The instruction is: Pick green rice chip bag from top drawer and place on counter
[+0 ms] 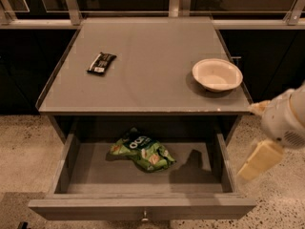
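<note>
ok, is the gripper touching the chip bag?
Apart. The camera view shows the gripper outside the drawer, past its right wall. The bag lies on the drawer floor left of centre, with bare floor and the wall between them.

Dim amber light, gripper bright lower right

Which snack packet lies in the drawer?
The wrinkly green foil bag, not the black bar wrapper on the grey counter; the gripper hangs beside the drawer.

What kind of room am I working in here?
Probably an office kitchenette or break area: a grey counter holding a bowl and snack bar, an open drawer with a chip bag, speckled floor. The gripper hangs right of the drawer.
</note>
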Available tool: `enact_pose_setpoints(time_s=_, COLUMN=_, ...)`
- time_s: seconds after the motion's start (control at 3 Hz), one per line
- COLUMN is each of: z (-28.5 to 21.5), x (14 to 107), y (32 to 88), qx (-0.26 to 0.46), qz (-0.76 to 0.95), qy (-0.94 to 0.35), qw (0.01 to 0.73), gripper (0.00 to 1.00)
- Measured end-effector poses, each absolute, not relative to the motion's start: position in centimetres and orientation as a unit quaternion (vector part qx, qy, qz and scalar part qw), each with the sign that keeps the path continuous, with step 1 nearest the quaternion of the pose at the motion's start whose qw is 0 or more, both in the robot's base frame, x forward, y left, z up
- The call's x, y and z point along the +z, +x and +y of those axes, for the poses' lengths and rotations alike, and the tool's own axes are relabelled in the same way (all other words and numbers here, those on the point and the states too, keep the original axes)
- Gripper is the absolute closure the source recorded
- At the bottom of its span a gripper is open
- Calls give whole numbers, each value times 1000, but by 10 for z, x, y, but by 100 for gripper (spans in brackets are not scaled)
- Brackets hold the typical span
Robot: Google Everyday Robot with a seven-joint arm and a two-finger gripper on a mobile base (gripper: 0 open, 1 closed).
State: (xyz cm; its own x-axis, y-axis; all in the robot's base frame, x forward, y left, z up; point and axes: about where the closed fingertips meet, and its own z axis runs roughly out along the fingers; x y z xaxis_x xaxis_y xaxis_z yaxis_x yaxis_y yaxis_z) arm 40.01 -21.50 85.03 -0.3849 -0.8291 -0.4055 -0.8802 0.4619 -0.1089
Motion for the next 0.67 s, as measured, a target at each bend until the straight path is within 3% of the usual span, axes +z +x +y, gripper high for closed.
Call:
enact_pose_setpoints(time_s=0.33, z=-190, x=791, y=371, qx=124, qz=839, qy=-484, qw=216, gripper=0)
enact_pose_setpoints(time_s=0.67, z=-186, x=777, y=360, qx=135, qz=843, qy=-478, qw=207, gripper=0)
